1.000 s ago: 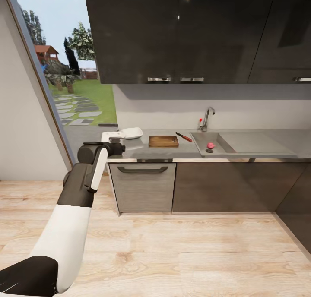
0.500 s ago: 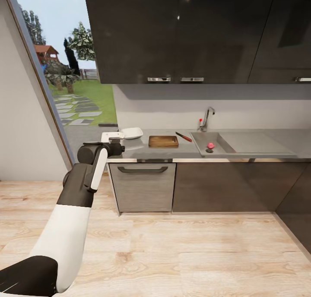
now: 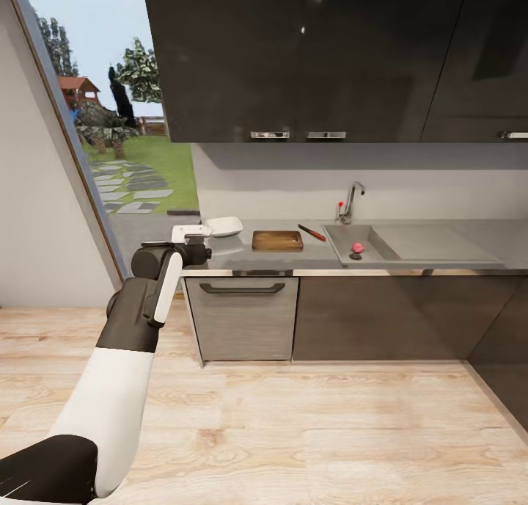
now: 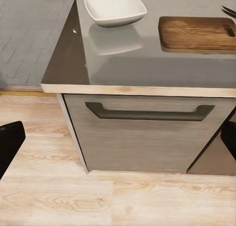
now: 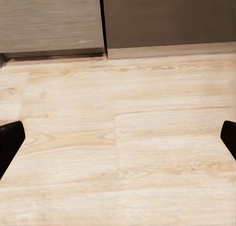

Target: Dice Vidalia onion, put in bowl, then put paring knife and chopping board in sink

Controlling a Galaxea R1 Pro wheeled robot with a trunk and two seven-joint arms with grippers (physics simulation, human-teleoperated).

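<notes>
The pinkish-red Vidalia onion (image 3: 357, 248) lies in the steel sink (image 3: 374, 254), below the chrome tap (image 3: 352, 200). Left of the basin on the grey countertop (image 3: 323, 254) rest the red-handled paring knife (image 3: 312, 232), the dark-brown chopping board (image 3: 277, 240) (image 4: 196, 32) and the white bowl (image 3: 224, 226) (image 4: 115, 8). My left arm (image 3: 158, 285) is raised before the counter's left end. The left gripper (image 4: 118, 142) is open and empty, short of the counter edge. My right gripper (image 5: 118, 140) is open too, hanging over bare wood floor.
A grey drawer front with a dark handle (image 3: 242, 288) (image 4: 150, 113) sits under the board. Dark base cabinets (image 3: 381, 318) run to the right and dark wall cabinets (image 3: 308, 57) hang above. A tall window (image 3: 110, 123) stands at the left. Wood floor (image 3: 308, 431) lies between me and the counter.
</notes>
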